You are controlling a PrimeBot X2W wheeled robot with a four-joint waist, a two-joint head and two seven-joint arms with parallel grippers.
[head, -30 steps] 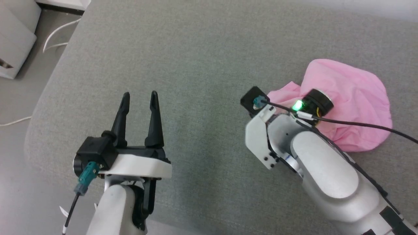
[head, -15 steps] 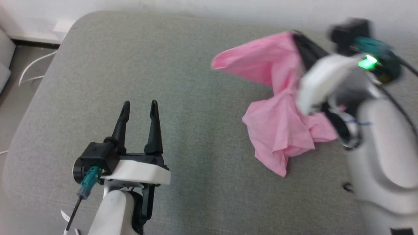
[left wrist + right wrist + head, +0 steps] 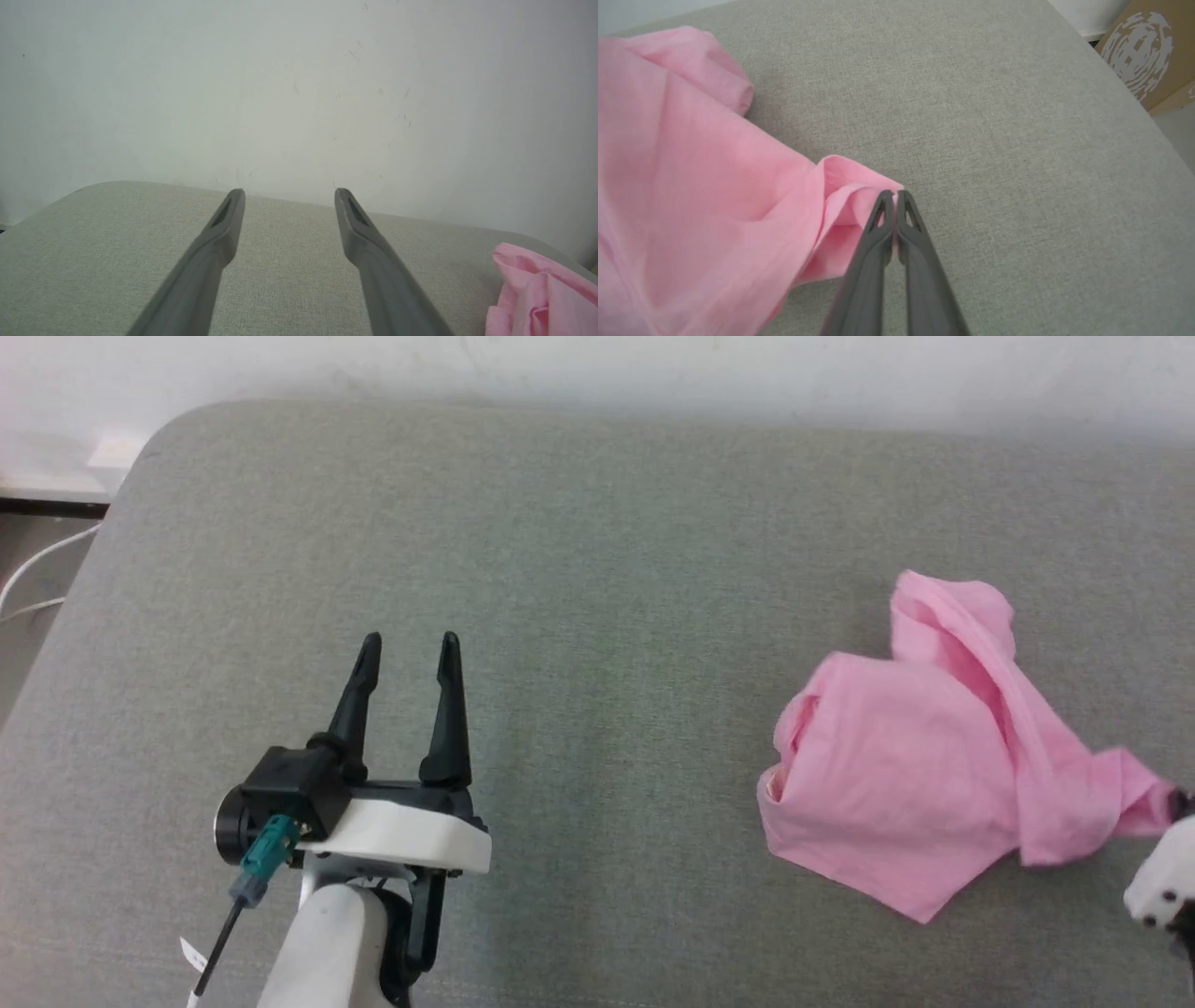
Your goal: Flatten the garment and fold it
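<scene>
The right gripper (image 3: 895, 193) pinches only a thin corner of the garment (image 3: 896, 775) while the left gripper (image 3: 411, 638) hangs open, so pulling may slip it free

— Where's the left arm?
— Near left. Its pale forearm (image 3: 322, 943) rises from the near edge, the left jaws stand wide apart, and both dark fingers (image 3: 448, 709) point far and hold nothing.
— And the right?
— A bit of white wrist (image 3: 1158, 887) shows at the near right edge. The right jaws are pressed together, pinching a fold of the garment (image 3: 714, 186).
</scene>
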